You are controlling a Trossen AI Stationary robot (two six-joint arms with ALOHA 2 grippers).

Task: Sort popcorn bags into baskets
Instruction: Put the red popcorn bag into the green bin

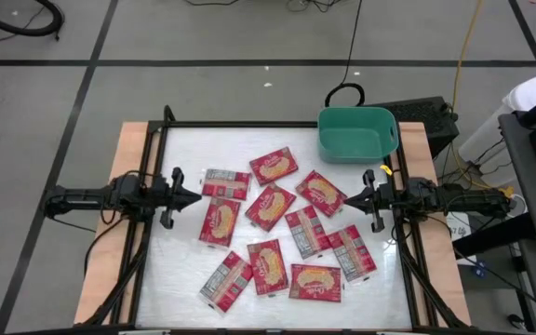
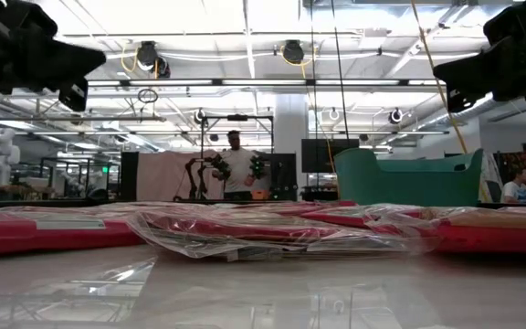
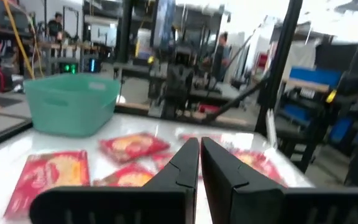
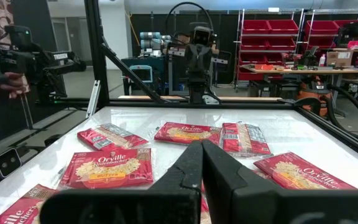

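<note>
Seen from above, the left gripper point(image 1: 194, 196) hovers at the 9 o'clock edge of the white table point(image 1: 184, 270), its fingers point(image 3: 185, 163) pressed nearly together and holding nothing. Just past its tip, toward the table's centre, lie the popcorn bags point(image 1: 270, 207): ten red packets scattered flat across the middle and toward 6 o'clock, some overlapping at their edges (a few show grey-white backs, such as the one point(image 1: 226, 280) near 7 o'clock). The teal-green basket point(image 1: 357, 133) stands at about 1 o'clock on the table's far edge, apart from the packets and with nothing visible inside it. The right gripper point(image 1: 349, 198) hovers at the 3 o'clock side, jaws fully closed and empty, its tip just beside the nearest packet point(image 1: 321, 193). Beyond the table, in the low view, a person point(image 2: 236, 167) stands in the room.
</note>
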